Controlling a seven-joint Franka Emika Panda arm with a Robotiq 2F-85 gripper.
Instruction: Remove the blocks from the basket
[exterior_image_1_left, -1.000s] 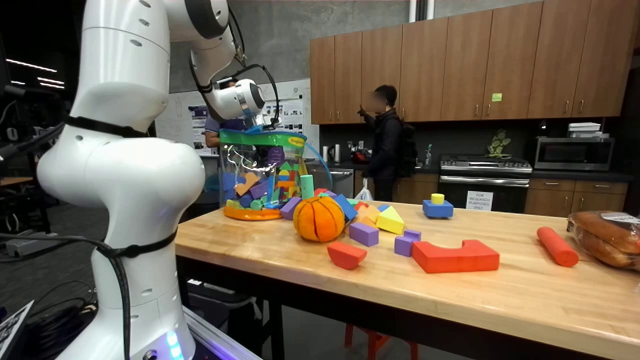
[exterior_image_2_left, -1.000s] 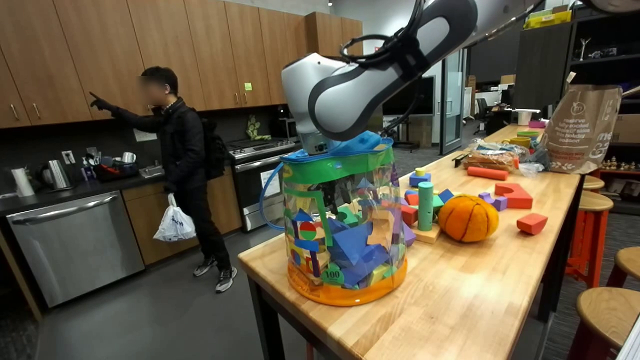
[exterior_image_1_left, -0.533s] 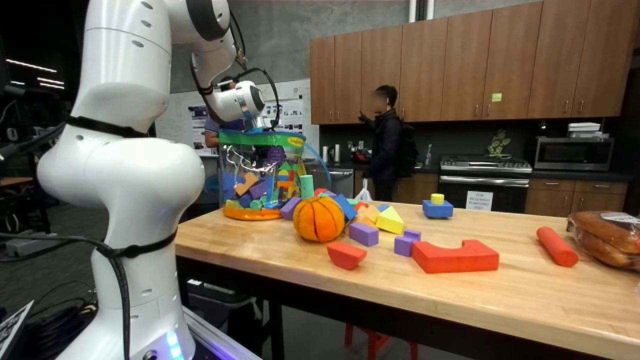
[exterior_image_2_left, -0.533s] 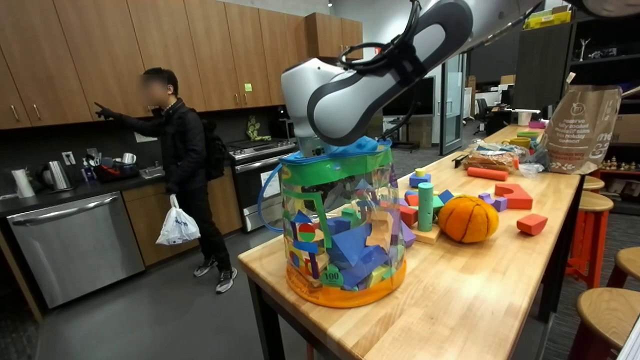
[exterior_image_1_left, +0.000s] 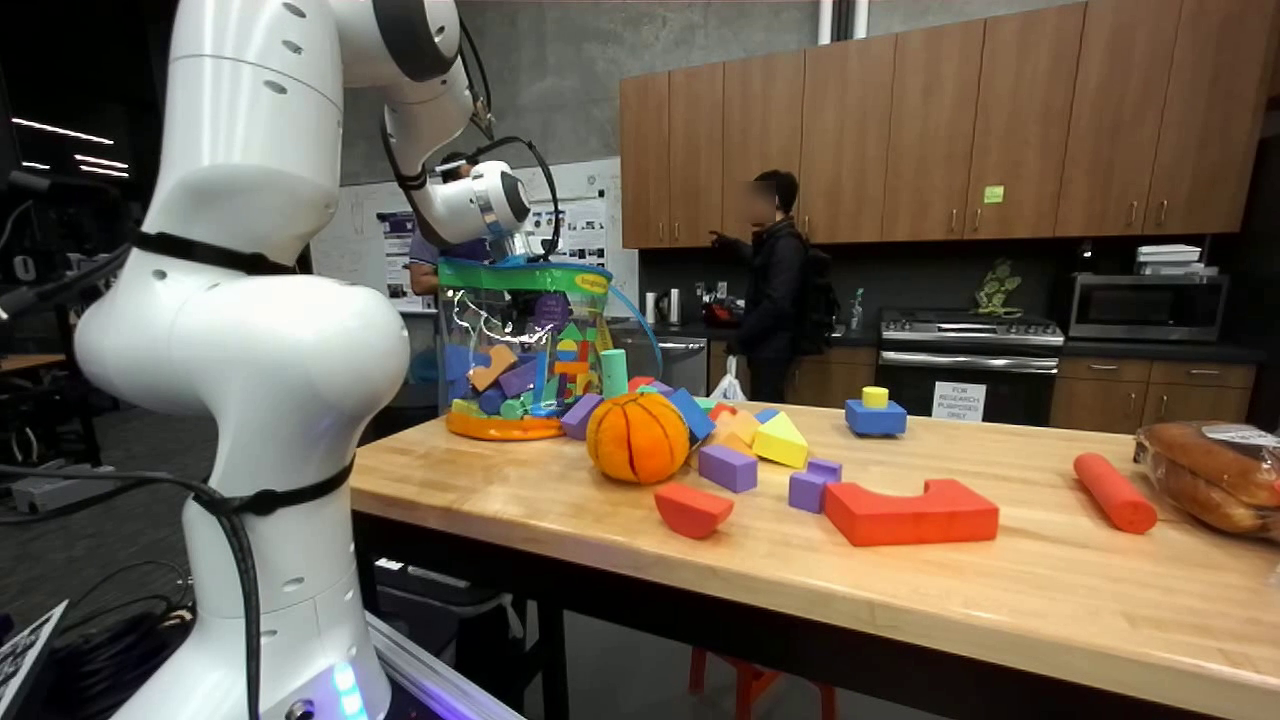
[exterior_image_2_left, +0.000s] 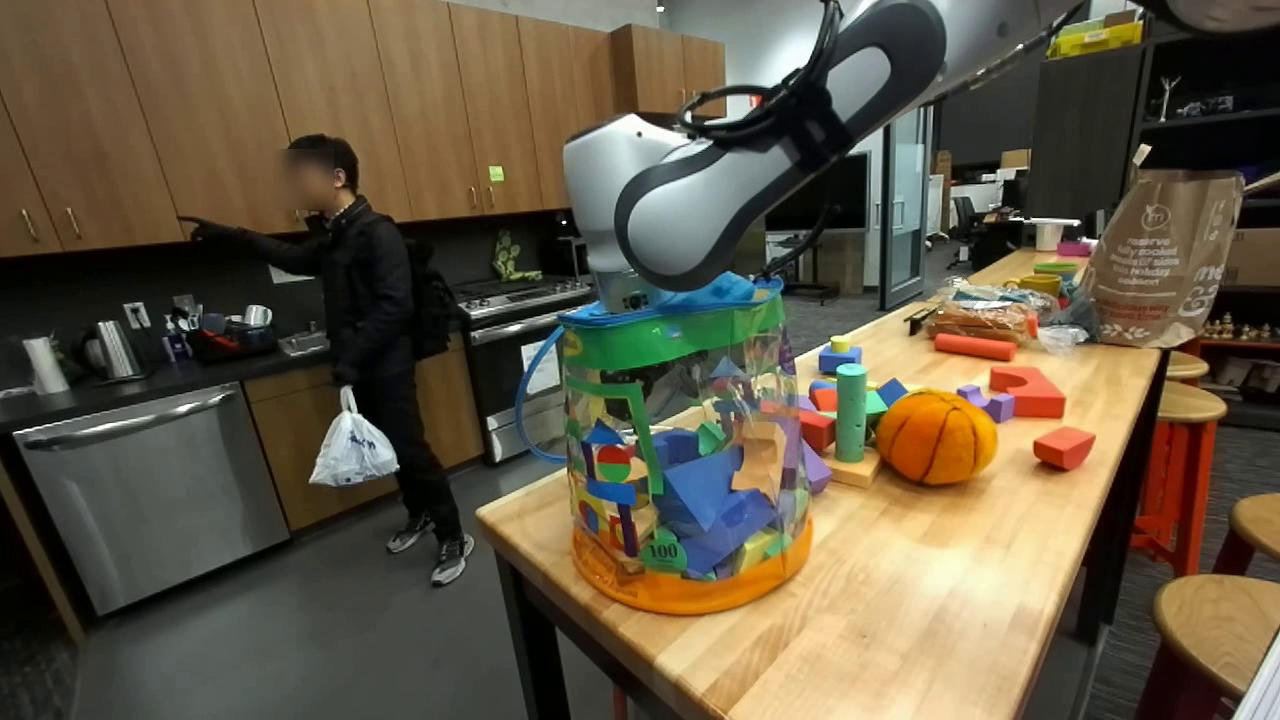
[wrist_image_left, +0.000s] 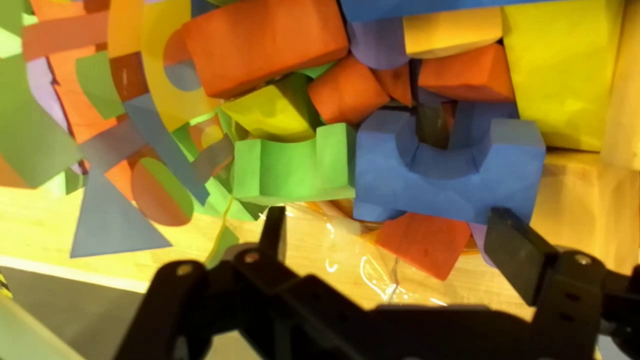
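The basket (exterior_image_1_left: 505, 429) stands at the table's end, with clear printed sides, a green band and an orange base; it shows in both exterior views (exterior_image_2_left: 690, 590). Many blocks lie inside. In the wrist view my gripper (wrist_image_left: 387, 215) is open and empty, its fingers wide apart above the blocks. A notched blue block (wrist_image_left: 440, 187) lies ahead, partly overlapped by the right finger; I cannot tell if they touch. A notched green block (wrist_image_left: 292, 172), a red block (wrist_image_left: 425, 245) and a yellow block (wrist_image_left: 560, 80) are close by. The basket rim and sides mostly hide the gripper from outside.
Loose blocks lie beside the basket, among them a green cylinder (exterior_image_2_left: 851, 412), a purple block (exterior_image_1_left: 728, 468) and a red arch (exterior_image_1_left: 915, 515). The orange ball (exterior_image_1_left: 638, 438), a long red piece (exterior_image_1_left: 1115, 493), packaged bread (exterior_image_1_left: 1212, 475) and a paper bag (exterior_image_2_left: 1160, 255) share the table.
The wrist has shifted slightly since a second ago, then stayed nearly still. A green block inside looks slightly shifted. A person in the background has lowered the pointing hand a little.
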